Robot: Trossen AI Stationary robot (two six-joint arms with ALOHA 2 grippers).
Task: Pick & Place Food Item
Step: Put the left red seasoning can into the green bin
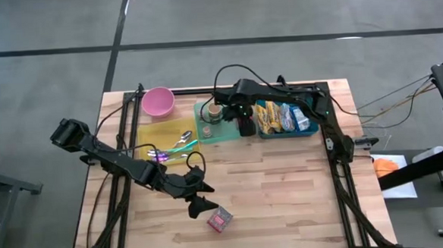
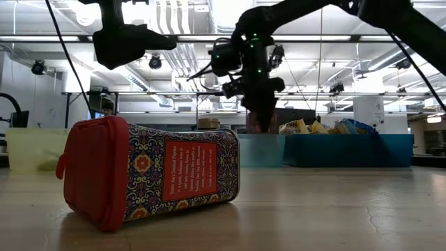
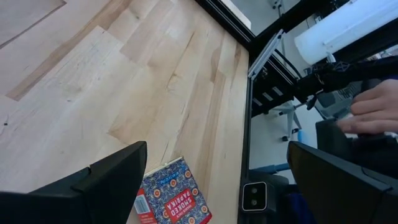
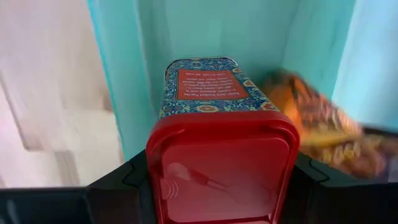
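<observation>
Two patterned paprika tins with red lids show. One tin (image 1: 220, 220) (image 2: 150, 174) lies on its side on the wood near the table's front edge; in the left wrist view this tin (image 3: 174, 199) sits just below my left gripper (image 3: 216, 149) (image 1: 199, 197), which hovers open above and left of it. The other tin (image 4: 217, 124) is in my right gripper (image 1: 245, 126) (image 2: 258, 104), which points down at the far middle, over the seam between the teal tray (image 1: 218, 132) and the blue bin (image 1: 286, 128). My right gripper pinches the tin at its red lid end (image 4: 158, 186), one finger on each of two opposite sides. The fingers come from above, pointing down. The tin hangs upright, lid toward the wrist and bottom down, its lower end below the teal tray's edge (image 4: 124, 93).
The blue bin holds several snack packets (image 4: 317, 130). A small jar (image 1: 214, 113) stands on the teal tray. A yellow tray (image 1: 161, 135) with cutlery and a pink bowl (image 1: 159, 101) lie at the far left. A person's hand (image 3: 373, 112) shows beyond the table's edge.
</observation>
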